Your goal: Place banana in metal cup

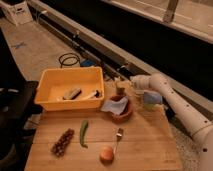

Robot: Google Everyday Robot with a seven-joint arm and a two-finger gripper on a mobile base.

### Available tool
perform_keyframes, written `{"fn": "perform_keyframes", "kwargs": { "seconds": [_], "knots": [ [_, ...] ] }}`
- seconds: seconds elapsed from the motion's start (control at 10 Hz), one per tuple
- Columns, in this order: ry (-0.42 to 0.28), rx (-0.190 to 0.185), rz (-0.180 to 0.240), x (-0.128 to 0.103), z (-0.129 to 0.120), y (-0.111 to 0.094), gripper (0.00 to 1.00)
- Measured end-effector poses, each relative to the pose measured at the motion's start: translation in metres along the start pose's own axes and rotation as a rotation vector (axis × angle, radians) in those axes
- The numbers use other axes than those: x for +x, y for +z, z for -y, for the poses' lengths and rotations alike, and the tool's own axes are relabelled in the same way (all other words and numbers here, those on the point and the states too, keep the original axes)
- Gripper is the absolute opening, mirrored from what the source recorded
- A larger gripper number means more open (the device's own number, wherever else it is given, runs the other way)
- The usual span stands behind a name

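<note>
The metal cup [120, 92] stands at the back edge of the wooden table [145, 145], just behind a brown bowl. A small pale-yellow piece, the banana [120, 84], stands upright at the cup's mouth. My gripper [128, 83] reaches in from the right on the white arm [175, 102] and sits right at the banana and the top of the cup. I cannot tell whether it holds the banana.
A brown bowl [121, 116] with a blue cloth sits in front of the cup. A pale green cup [150, 99] stands under the arm. A yellow bin [52, 85] holds items at left. A green pepper [83, 133], grapes [62, 142], a fork [118, 137] and an orange fruit [106, 153] lie near the front.
</note>
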Motion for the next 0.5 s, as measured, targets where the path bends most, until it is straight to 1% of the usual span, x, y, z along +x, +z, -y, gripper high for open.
{"fn": "perform_keyframes", "kwargs": {
  "seconds": [0.3, 0.4, 0.5],
  "knots": [
    [-0.052, 0.014, 0.024, -0.036, 0.006, -0.004, 0.72],
    [-0.060, 0.014, 0.027, -0.044, 0.005, -0.004, 0.72],
    [-0.059, 0.016, 0.027, -0.043, 0.007, -0.005, 0.72]
  ]
}}
